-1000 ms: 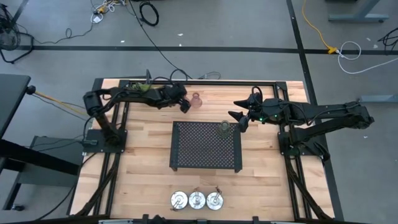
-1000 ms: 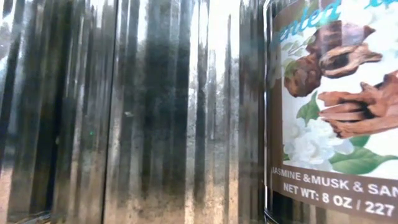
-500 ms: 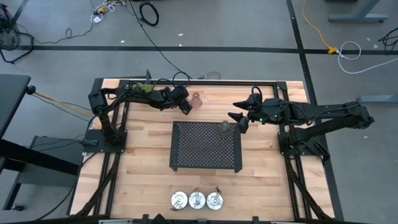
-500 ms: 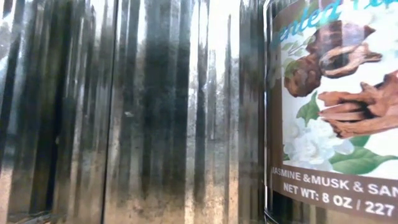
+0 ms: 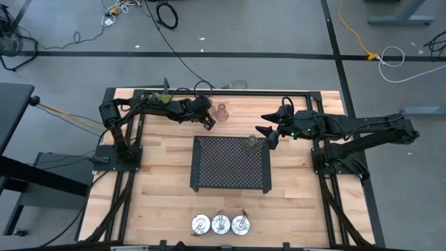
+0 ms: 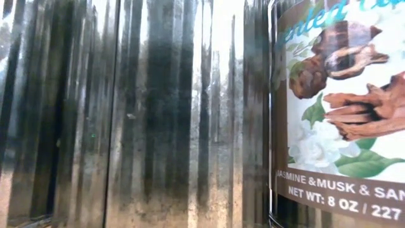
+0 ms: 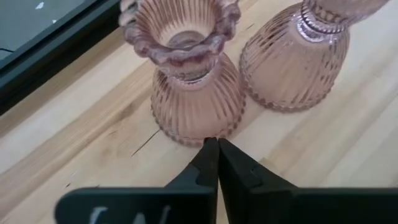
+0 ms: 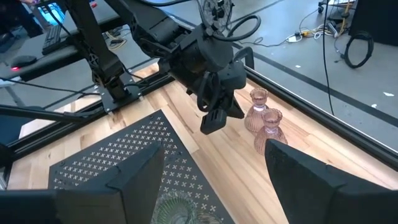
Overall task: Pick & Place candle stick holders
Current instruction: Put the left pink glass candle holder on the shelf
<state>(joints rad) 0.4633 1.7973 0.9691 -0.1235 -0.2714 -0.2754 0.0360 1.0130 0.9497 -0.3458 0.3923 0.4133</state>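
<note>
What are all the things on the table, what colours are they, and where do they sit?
Pink glass holders: two, pink, side by side at the table's far edge.
Green glass holder: one, green, on the tray's far right corner.
Silver dishes: three, shiny silver, in a row at the near edge.
Tray: one, black with holes, table centre.
Table: one, light wood.
Left gripper: shut, empty, in front of a pink holder.
Right gripper: open, beside the green holder.

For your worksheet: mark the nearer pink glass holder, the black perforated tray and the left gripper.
nearer pink holder (image 7: 194,99), left wrist view, ribbed body.
black perforated tray (image 5: 230,171), high view, bare middle.
left gripper (image 7: 212,149), left wrist view, shut fingertips.
</note>
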